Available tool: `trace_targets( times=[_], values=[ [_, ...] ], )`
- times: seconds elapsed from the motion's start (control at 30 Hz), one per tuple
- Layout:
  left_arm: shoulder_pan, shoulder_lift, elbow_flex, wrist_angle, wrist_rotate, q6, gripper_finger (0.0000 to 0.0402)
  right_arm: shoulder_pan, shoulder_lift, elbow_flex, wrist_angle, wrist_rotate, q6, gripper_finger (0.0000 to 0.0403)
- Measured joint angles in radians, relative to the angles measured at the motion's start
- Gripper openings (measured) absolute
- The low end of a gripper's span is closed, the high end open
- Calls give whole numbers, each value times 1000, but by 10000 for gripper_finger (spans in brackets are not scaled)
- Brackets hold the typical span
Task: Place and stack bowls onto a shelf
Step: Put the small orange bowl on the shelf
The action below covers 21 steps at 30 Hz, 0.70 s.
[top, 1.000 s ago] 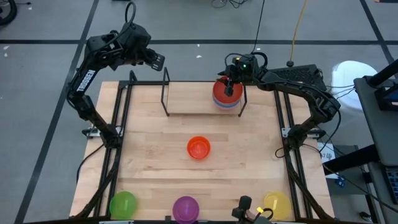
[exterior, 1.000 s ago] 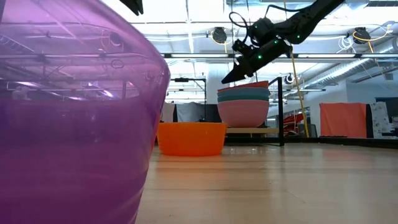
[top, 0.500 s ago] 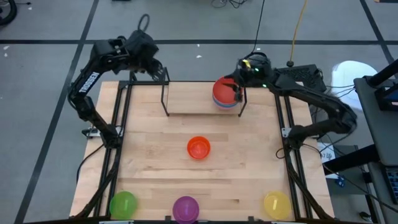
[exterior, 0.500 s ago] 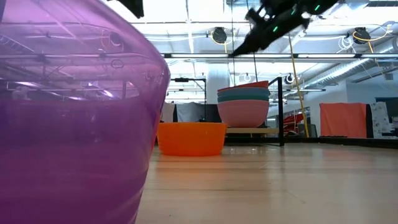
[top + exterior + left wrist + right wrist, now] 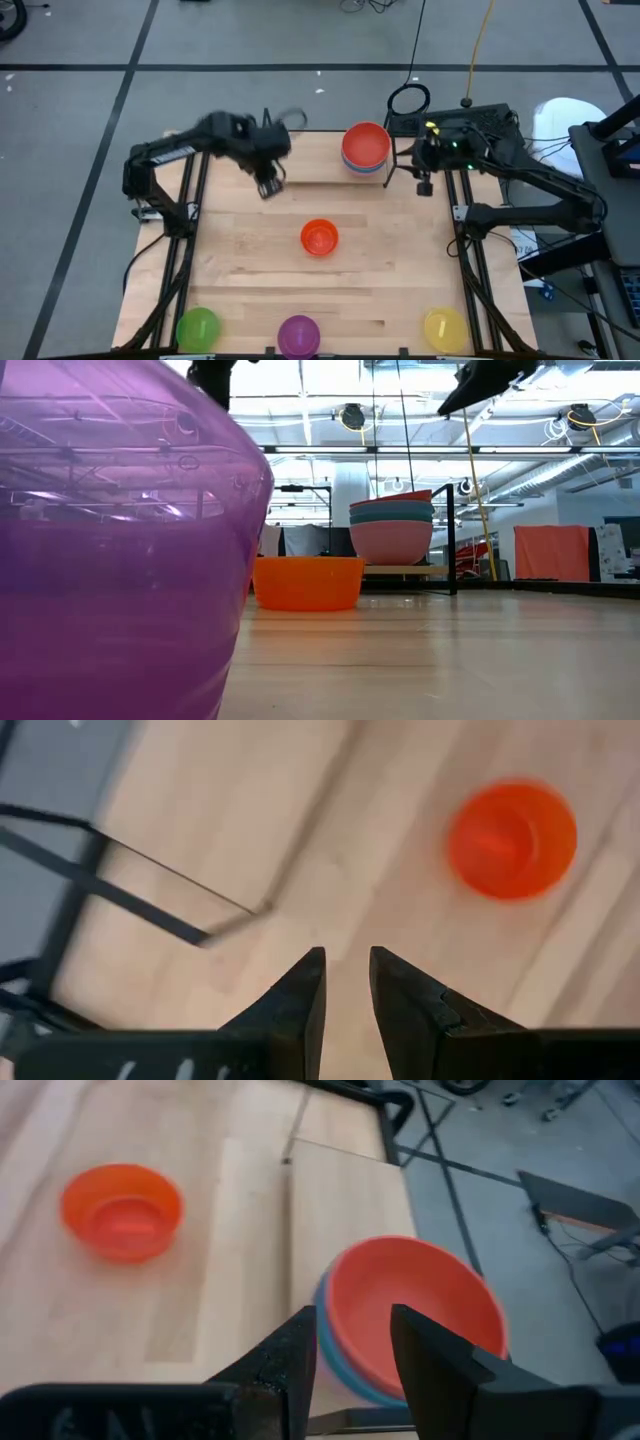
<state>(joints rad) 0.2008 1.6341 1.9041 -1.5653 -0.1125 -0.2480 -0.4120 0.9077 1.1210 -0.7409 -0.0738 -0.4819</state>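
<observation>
While both grippers, left gripper point(image 5: 268, 187) and right gripper point(image 5: 424, 186), hang parted and empty, a careless descent could tip the orange bowl point(image 5: 319, 238).

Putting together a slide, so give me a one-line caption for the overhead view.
Left gripper moves over the table toward the orange bowl; right gripper is beside the red-topped stack on the shelf.

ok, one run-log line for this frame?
stack: red bowl on top, on shelf | left gripper: open, empty, over table | right gripper: open, empty | orange bowl: mid-table
</observation>
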Motion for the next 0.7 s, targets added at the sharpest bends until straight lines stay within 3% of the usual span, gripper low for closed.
trace_targets(
  times=[0.33, 0.53, 0.7],
  values=[
    [-246, 0, -308, 313, 18, -48, 88, 42, -44, 0, -11, 3, -25, 125],
    [-282, 0, -430, 507, 17, -123, 88, 42, -44, 0, -1, 2, -9, 125],
    [-282, 0, -528, 681, 33, -52, 88, 42, -44, 0, 8, 1, -3, 125]
  ],
)
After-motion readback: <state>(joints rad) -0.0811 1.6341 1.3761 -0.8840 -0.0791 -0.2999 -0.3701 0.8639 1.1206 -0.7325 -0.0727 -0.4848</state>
